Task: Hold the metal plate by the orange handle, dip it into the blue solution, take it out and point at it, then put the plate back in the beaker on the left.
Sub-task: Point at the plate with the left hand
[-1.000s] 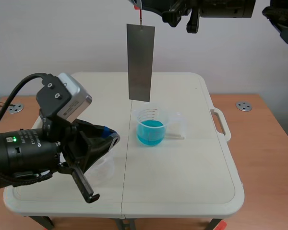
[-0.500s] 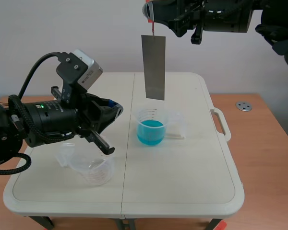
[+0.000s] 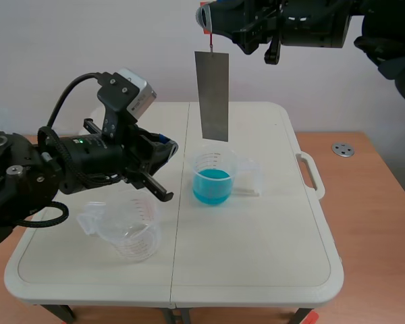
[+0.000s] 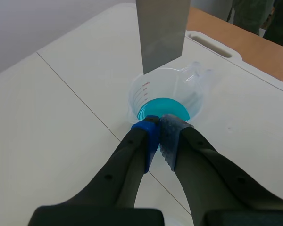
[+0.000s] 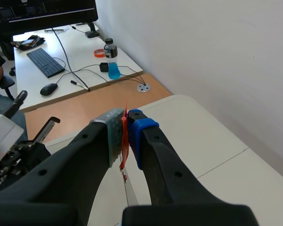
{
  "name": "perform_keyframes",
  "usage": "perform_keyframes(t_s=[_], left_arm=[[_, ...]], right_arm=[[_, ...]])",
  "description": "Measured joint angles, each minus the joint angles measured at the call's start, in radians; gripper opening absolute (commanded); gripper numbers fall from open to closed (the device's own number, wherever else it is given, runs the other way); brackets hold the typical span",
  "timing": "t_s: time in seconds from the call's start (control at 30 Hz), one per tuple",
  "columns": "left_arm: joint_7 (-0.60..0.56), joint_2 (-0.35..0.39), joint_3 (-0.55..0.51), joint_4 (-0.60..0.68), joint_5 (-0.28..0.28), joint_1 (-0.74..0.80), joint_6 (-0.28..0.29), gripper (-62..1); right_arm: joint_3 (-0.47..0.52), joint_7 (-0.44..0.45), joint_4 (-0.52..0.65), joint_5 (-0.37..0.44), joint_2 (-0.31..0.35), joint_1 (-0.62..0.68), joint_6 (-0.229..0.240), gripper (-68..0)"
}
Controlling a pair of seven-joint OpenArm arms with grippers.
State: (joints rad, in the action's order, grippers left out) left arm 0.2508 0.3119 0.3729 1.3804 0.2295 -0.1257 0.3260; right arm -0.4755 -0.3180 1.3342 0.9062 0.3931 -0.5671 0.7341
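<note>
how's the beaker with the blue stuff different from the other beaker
The blue-solution beaker holds blue liquid in its lower part; the empty beaker shows no liquid. The blue-solution beaker stands near the middle of the table, below the hanging metal plate; the empty beaker stands nearer the robot, on the left side. Both are clear plastic and upright.

L hand [image 4: 159, 136] away from empty beaker [image 3: 128, 233], nearer blue beaker [image 3: 212, 181]; plate [image 3: 213, 94] a bit right
</note>
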Motion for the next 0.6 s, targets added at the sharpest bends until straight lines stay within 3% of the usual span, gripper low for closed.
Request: perform_keyframes(t_s=[0.23, 0.6], left_arm=[[-0.016, -0.055, 0.0, -0.097, -0.051, -0.05, 0.001, -59.0], [-0.016, -0.079, 0.015, -0.118, -0.121, -0.085, 0.011, -59.0]], right_arm=[[0.0, -0.005, 0.0, 0.0, 0.0, 0.0, 0.0, -66.0], [0.0, -0.005, 0.0, 0.0, 0.0, 0.0, 0.0, -66.0]])
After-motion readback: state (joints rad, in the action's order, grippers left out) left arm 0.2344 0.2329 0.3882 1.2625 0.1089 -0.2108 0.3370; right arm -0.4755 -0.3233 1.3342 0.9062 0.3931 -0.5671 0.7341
